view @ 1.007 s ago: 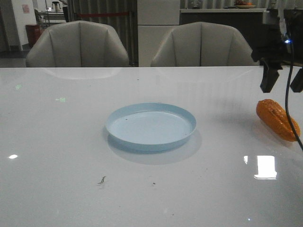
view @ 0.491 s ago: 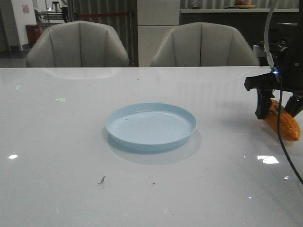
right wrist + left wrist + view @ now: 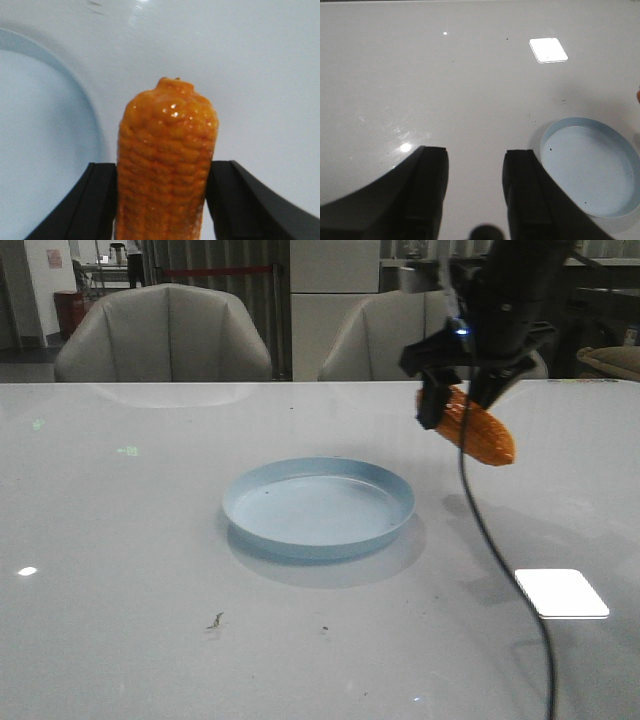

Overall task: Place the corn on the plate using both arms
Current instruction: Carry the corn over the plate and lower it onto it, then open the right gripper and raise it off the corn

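Observation:
My right gripper (image 3: 462, 400) is shut on the orange corn (image 3: 480, 430) and holds it in the air, above the table just right of the pale blue plate (image 3: 318, 508). In the right wrist view the corn (image 3: 165, 160) sits clamped between both black fingers (image 3: 97, 200), and the plate's rim (image 3: 95, 120) curves beside it. My left gripper (image 3: 474, 160) shows only in the left wrist view. It is open and empty over bare table, with the plate (image 3: 590, 167) beside it.
Two grey chairs (image 3: 165, 335) stand behind the table's far edge. A bright light reflection (image 3: 562, 592) lies on the white table at the right. Small dark specks (image 3: 215, 621) sit near the front. The right arm's cable (image 3: 490, 540) hangs down.
My right gripper closed on the corn at the far right, lifted it off the table and carried it left toward the plate.

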Robot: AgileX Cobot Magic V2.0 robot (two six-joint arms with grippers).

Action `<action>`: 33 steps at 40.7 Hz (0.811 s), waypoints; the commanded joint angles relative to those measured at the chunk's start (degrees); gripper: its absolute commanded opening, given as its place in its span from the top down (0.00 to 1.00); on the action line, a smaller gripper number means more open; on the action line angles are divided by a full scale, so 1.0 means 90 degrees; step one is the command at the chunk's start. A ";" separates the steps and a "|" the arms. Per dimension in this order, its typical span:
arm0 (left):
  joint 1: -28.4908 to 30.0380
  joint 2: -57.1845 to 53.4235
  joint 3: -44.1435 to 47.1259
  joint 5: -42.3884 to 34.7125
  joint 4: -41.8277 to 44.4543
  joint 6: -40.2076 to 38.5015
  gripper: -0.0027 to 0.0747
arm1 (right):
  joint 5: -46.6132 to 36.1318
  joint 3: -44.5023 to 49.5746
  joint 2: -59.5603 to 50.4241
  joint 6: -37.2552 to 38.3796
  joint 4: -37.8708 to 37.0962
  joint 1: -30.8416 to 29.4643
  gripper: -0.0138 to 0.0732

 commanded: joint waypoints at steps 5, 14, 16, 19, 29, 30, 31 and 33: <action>0.0007 -0.0162 -0.0194 -0.0354 -0.0234 0.0003 0.52 | -0.0420 -0.0270 -0.0200 -0.0130 0.0017 0.0932 0.52; 0.0007 -0.0162 -0.0194 -0.0354 -0.0234 0.0003 0.52 | -0.0725 -0.0270 0.0198 -0.0130 0.0117 0.1353 0.50; 0.0007 -0.0162 -0.0194 -0.0354 -0.0234 0.0003 0.52 | -0.0819 -0.0270 0.0273 -0.0130 0.0158 0.1376 0.45; 0.0007 -0.0162 -0.0194 -0.0354 -0.0234 0.0003 0.52 | -0.0938 -0.0270 0.0365 -0.0130 0.0243 0.1376 0.34; 0.0007 -0.0162 -0.0194 -0.0354 -0.0234 0.0003 0.52 | -0.1062 -0.0270 0.0370 -0.0118 0.0314 0.1376 0.15; 0.0007 -0.0162 -0.0194 -0.0354 -0.0234 0.0003 0.52 | -0.1058 -0.0270 0.0347 -0.0118 0.0314 0.1376 0.15; 0.0007 -0.0162 -0.0194 -0.0354 -0.0234 0.0003 0.52 | -0.1040 -0.0277 0.0316 -0.0118 0.0305 0.1376 0.15; 0.0007 -0.0162 -0.0194 -0.0354 -0.0234 0.0003 0.52 | -0.0984 -0.0317 0.0214 -0.0118 0.0305 0.1376 0.15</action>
